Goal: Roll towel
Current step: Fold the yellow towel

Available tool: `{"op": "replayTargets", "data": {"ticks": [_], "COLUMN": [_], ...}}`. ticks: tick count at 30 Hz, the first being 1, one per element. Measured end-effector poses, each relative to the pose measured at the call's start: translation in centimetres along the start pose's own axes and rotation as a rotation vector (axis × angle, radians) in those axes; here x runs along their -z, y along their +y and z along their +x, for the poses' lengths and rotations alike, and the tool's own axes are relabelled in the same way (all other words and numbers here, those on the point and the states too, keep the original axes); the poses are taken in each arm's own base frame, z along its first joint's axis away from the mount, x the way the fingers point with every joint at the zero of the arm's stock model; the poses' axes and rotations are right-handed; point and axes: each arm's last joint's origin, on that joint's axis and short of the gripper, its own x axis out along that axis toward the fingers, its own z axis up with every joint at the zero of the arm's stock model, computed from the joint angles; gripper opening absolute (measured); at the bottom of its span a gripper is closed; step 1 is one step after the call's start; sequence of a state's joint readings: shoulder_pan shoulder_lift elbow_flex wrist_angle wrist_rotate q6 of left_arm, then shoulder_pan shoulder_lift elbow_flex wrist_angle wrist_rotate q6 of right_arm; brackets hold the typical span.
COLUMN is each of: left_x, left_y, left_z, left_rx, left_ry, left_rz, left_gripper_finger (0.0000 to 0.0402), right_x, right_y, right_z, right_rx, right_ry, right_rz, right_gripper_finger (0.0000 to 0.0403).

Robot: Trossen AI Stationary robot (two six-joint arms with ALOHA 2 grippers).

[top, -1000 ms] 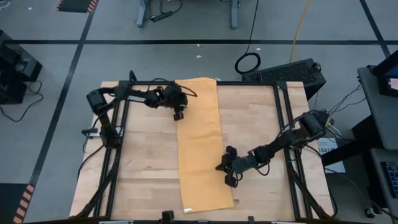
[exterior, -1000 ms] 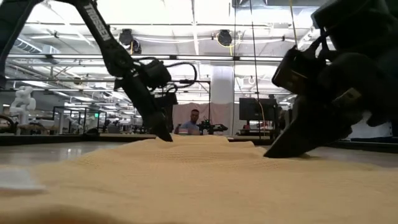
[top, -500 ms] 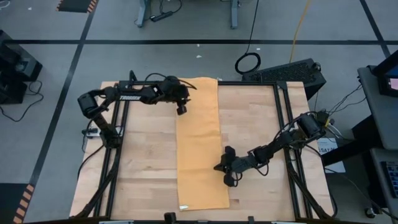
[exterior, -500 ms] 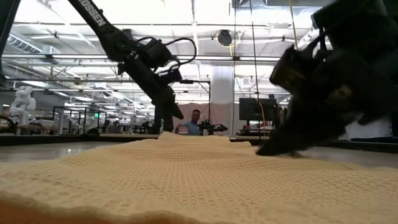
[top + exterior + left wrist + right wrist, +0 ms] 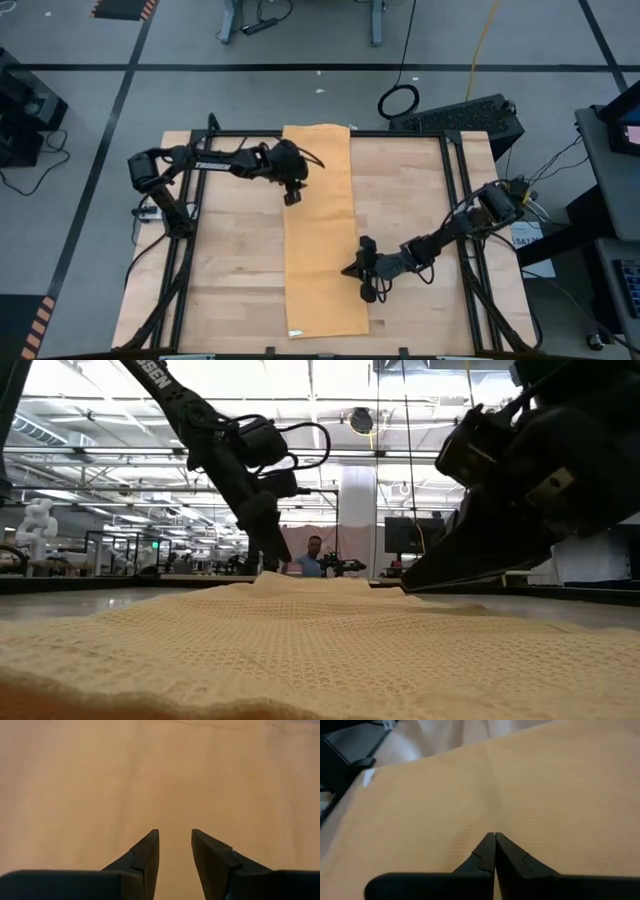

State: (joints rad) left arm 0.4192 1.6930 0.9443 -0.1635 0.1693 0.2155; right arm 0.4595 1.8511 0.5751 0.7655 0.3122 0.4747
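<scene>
On table (image 5: 220, 280): towel (image 5: 322, 240) flat, lengthwise; right claw (image 5: 349, 271) seemingly touching edge.

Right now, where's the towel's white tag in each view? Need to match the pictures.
High view: white tag at the towel's near-left corner, by the table's front edge.
Low view: not identifiable; towel fills the foreground.
Left wrist view: not in it; only yellow cloth.
Right wrist view: small white patch at the towel's far edge, likely the tag.
Shared landmark: the towel itself, in all four.
</scene>
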Motion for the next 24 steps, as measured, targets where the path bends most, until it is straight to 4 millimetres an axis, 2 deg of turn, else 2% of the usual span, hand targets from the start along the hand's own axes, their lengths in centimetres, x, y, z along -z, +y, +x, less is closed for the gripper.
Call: {"op": "replayTargets", "data": {"ticks": [6,8,11,19,24], "left_x": [-0.2,-0.1,0.6,2.0,2.1], "left_y": [-0.5,0.2,1.7,3.8,4.7], "left_z": [1.6,2.2,2.5,3.5,3.3], "left_rx": [0.021,-0.009,-0.035,-0.092,-0.145], "left_ry": [-0.041,-0.056,-0.032,0.017,0.017], "left_rz": [0.082,0.065,-0.050,-0.129,-0.148], "left_gripper_finger": [0.0120,0.0120,0.0120,0.0120,0.0110], "right_x": [0.0,-0.1,-0.2,1.6,2.2], "right_y": [1.7,2.6,3.3,3.0,2.9], "right_z": [-0.4,-0.4,-0.3,1.4,1.9], "right_rx": [-0.067,-0.091,-0.109,-0.055,-0.045], "right_ry": [-0.040,-0.049,-0.055,0.000,0.015], "right_rz": [-0.026,-0.053,-0.082,-0.063,-0.032], "right_gripper_finger": [0.0000,0.0000,0.0000,0.0000,0.0000]}}
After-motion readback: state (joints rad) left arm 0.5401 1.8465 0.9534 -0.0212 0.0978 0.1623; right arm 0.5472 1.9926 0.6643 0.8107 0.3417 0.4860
